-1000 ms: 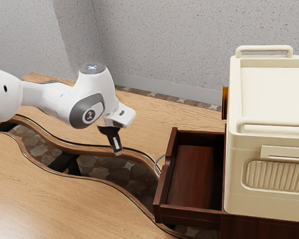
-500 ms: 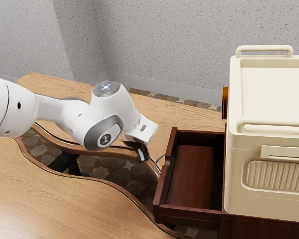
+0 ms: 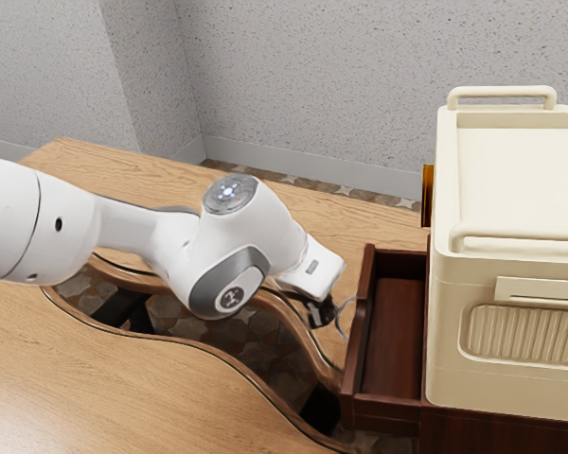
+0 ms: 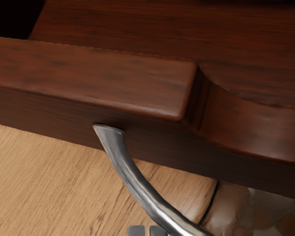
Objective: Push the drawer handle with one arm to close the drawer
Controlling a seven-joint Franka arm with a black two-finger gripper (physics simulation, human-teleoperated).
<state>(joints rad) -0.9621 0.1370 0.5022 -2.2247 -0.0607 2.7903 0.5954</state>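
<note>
Right at the metal handle (image 4: 132, 184): your end effector (image 3: 322, 318) is down low, outside the drawer's front, tilted toward it.
End effector: its two fingers (image 4: 136, 231) are together, with just a sliver between them and nothing clamped; the handle runs beside them, and you cannot tell for sure whether they touch.
Handle: curved and silvery, fixed to the outer face of the drawer, between that face and your end effector.
Drawer (image 3: 358, 355): dark reddish wood, partly open, sticking out of the cabinet (image 3: 511, 433) toward your arm (image 3: 237, 241); its front has a scooped dip in the top edge.
Cream box (image 3: 447, 374): on top of the cabinet, with rounded rails and a ribbed panel.
Surface (image 3: 123, 378): pale wood with a wavy gap, patterned floor (image 3: 204, 330) visible through it.
</note>
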